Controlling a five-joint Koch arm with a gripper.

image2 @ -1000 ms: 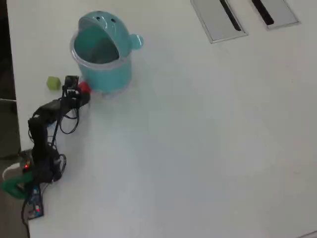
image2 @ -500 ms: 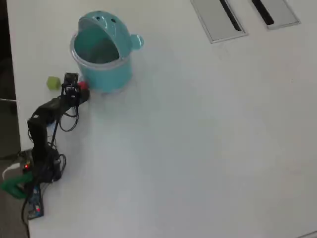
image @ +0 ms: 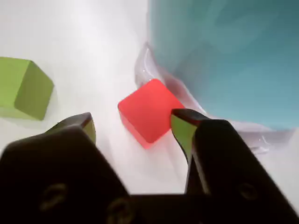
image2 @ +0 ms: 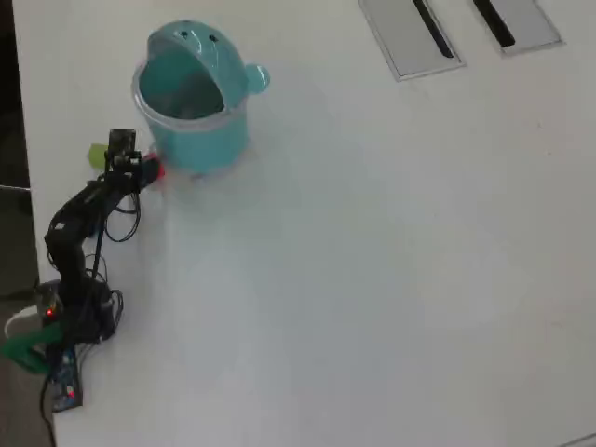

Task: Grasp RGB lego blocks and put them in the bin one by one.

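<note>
Red block lies just ahead between the tool's spread tips.

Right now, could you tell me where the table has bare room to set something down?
The table is bare right of the bin and below the two slotted plates. It is crowded at the bin's left foot: the red block, green block and open hand sit close together.

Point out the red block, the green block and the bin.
red block (image: 148,113): wrist view, on its top face.
green block (image: 21,87): wrist view, on its top face.
bin (image2: 200,140): overhead view, on its outer teal wall.
</note>
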